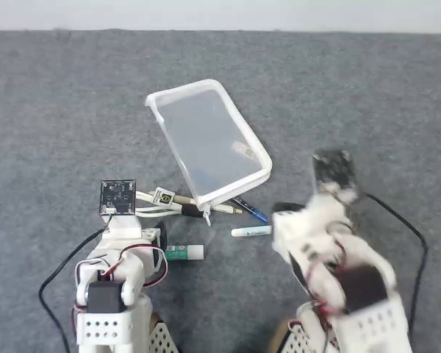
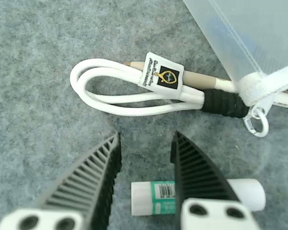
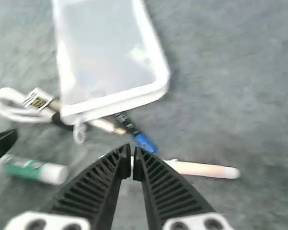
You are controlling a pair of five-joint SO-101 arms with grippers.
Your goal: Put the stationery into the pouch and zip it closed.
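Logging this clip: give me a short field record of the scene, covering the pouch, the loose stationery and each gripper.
surface: grey carpet
pouch: translucent, white-edged, lying flat
outside pouch: coiled white cable, glue stick, blue-capped pen, pale marker
left gripper: open, empty, over the carpet between cable and glue stick
right gripper: shut, empty, above the pale marker
task state: these four items not yet in the pouch

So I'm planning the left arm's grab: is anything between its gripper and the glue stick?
Nothing visible. The open left gripper hangs just over the glue stick, which it partly covers in the wrist view. The coiled cable lies farther on, apart from the glue stick, not in the path.
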